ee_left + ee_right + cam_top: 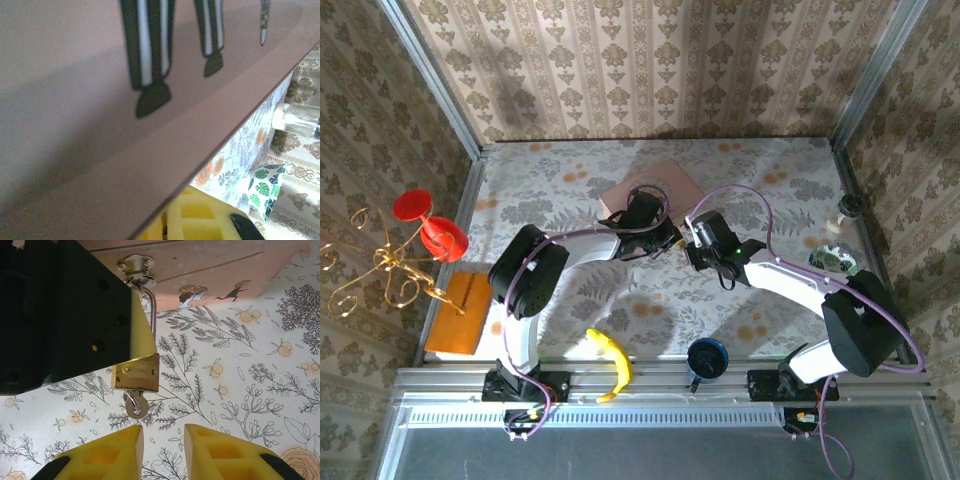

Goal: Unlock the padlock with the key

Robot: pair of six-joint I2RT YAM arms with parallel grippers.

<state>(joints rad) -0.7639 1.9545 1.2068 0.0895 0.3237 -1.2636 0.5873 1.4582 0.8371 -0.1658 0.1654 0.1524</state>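
Hanging on the hasp of the pink box, mid-table: padlock | small, stiff, slippery metal, I judge; take key by its round head | long axis runs hasp to key, keyhole end toward right pincer | right pincer spread, empty | left pincer pressed together, pad against padlock

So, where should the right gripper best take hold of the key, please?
Grip the key by its round bow, which sticks out below the brass padlock. Come from the end opposite the shackle, probably rolled so the pads close on its flat faces.
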